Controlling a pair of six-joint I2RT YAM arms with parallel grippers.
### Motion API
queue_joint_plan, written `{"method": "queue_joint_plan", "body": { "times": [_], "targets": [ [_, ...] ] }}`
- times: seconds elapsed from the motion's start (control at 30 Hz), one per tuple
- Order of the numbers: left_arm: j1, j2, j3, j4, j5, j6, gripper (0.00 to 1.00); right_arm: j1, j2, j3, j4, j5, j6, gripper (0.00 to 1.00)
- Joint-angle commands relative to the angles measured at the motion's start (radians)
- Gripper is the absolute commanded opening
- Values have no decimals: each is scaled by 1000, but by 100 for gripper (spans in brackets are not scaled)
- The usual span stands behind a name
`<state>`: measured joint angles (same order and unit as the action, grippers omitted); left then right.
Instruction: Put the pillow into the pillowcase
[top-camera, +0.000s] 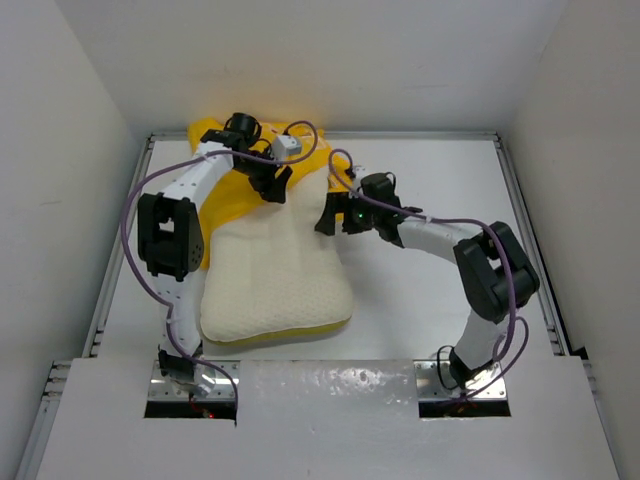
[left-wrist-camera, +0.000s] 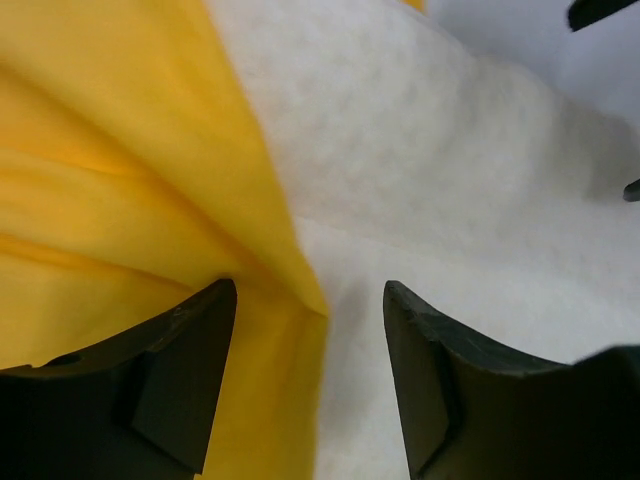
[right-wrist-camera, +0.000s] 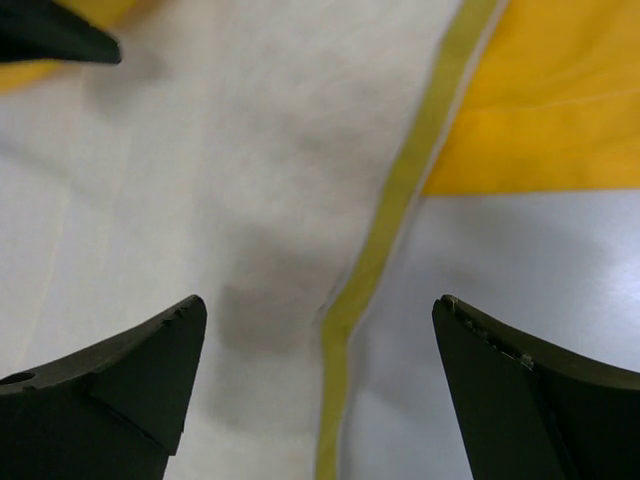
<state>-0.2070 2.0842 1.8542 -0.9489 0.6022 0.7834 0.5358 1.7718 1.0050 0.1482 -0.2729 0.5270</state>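
Left gripper (left-wrist-camera: 308, 290) spread | right gripper (right-wrist-camera: 320, 300) spread | pillow (top-camera: 275, 285) partly in pillowcase (top-camera: 238, 203)

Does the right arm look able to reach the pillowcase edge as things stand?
Probably yes: the right claw hangs open over the edge of the pillow, and the pillowcase lies uncovered just beside it.

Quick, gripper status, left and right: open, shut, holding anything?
Left gripper: open, holding nothing; the pillowcase edge shows between its jaws.
Right gripper: open, holding nothing, over the pillow edge.
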Motion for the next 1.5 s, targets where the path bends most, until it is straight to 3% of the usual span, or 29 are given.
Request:
{"method": "queue_joint_plan", "body": {
  "times": [0.0,0.07,0.27,0.5,0.67,0.73,0.77,0.8,0.83,0.87,1.0,1.23,1.37,1.47],
  "targets": [
    [-20,-55,69,243,-80,-203,58,-53,23,81,101,17,108,93],
    [-37,-38,66,353,-120,-242,60,-56,110,180,70,52,96,93],
    [-84,60,85,420,-222,-256,61,-68,267,371,16,149,152,89],
    [-91,151,160,424,-234,-299,45,-69,386,480,-33,221,194,81],
    [-92,171,172,420,-154,-334,46,-68,426,497,-9,172,220,54],
    [-92,175,174,420,-145,-343,42,-68,431,492,13,152,222,37],
    [-92,177,172,418,-136,-346,31,-69,431,489,22,135,225,29],
    [-92,181,171,420,-131,-351,22,-68,430,480,31,127,226,13],
    [-92,185,174,420,-127,-357,5,-68,429,478,36,124,225,6],
    [-92,186,174,421,-122,-365,0,-68,426,477,37,123,222,0],
    [-92,165,220,426,-56,-424,0,-62,382,442,65,68,177,0],
    [-94,73,310,497,172,-550,0,19,232,333,131,60,-39,0],
    [-98,73,306,421,199,-508,0,26,166,256,284,58,-32,0],
    [-101,66,270,354,192,-448,0,27,132,253,301,81,-53,0]
  ]
}}
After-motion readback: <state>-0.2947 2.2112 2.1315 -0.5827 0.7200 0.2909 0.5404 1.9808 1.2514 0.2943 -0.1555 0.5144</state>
